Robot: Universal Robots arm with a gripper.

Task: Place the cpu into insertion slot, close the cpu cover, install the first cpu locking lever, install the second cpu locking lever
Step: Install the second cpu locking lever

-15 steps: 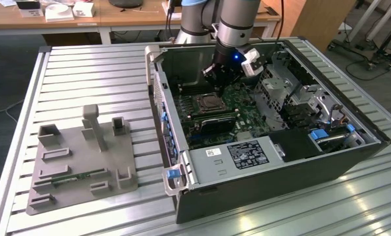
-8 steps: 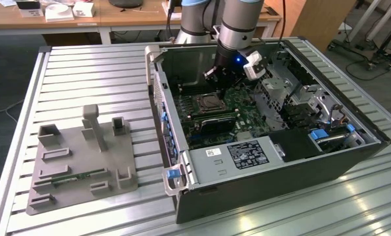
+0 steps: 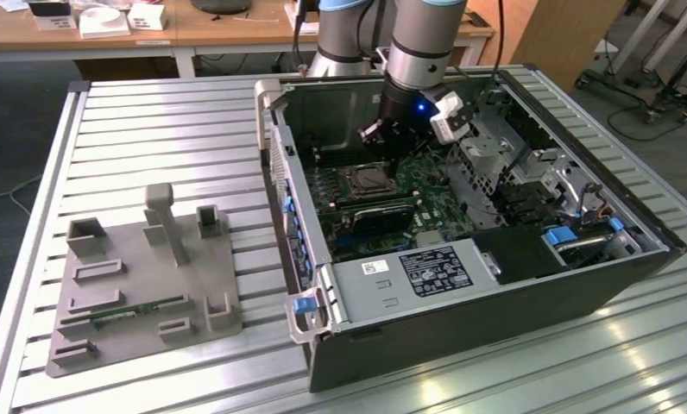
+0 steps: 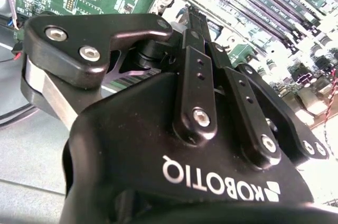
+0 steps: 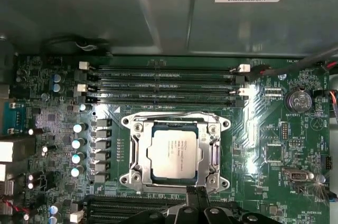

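Green circuit board point(image 5: 274, 129) carries cpu point(image 5: 175, 154) in insertion slot point(image 5: 138, 150), cover point(image 5: 213, 129) closed

The board point(image 5: 274, 145) is showing deep green, speckled with tiny silver solder dots and pale tracks. The cpu point(image 5: 175, 153) is gleaming silvery-grey with faint dark print, and the cover point(image 5: 138, 152) around it is shining bright silver. The memory slots point(image 5: 163, 82) are running black with white end clips. Capacitors point(image 5: 78, 143) are glinting light blue and silver. The gripper point(image 4: 198, 102) is showing matt black with silver screws and white lettering. In the exterior view, the case point(image 3: 436, 332) is looking dark grey with blue tabs point(image 3: 303, 304), the worktop point(image 3: 148, 138) is lying in pale ribbed grey stripes, and the fixture point(image 3: 136, 285) is sitting dull beige-grey.
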